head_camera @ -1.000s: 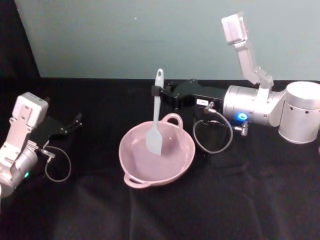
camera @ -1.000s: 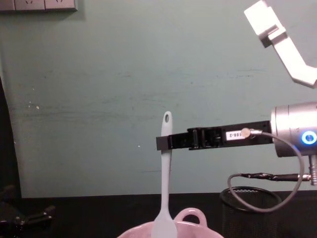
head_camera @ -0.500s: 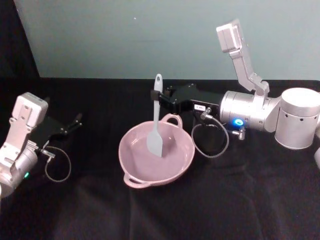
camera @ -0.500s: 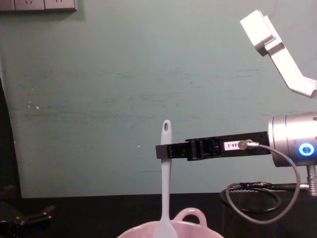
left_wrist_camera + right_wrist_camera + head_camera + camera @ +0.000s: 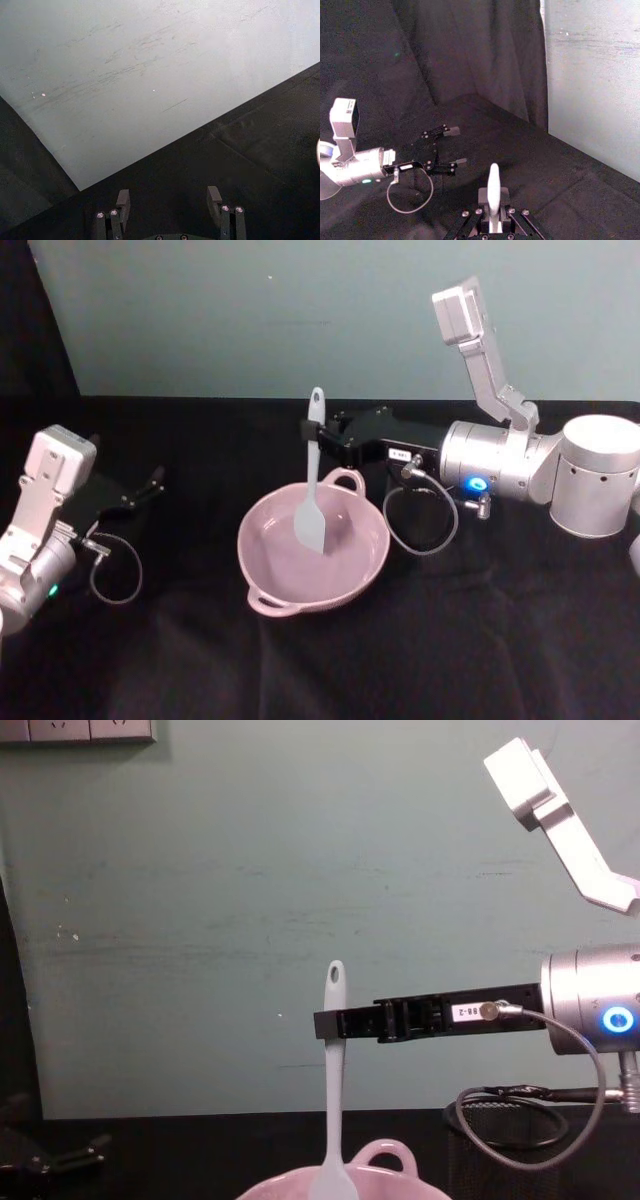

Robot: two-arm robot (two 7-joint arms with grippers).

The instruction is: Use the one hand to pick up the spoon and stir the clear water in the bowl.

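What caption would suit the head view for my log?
The right gripper holds the spoon upright, blade inside the pink bowl; left gripper parked aside.

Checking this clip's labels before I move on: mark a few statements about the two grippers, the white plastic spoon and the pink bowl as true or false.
1. The right gripper is shut on the long slim white plastic spoon, just below the hole in its handle. True.
2. The spoon lies flat on the table. False: it hangs upright, blade down.
3. The spoon's blade is inside the pale pink glossy bowl. True.
4. The left gripper holds the bowl's loop handle. False: it sits open far to the left, apart from the bowl.
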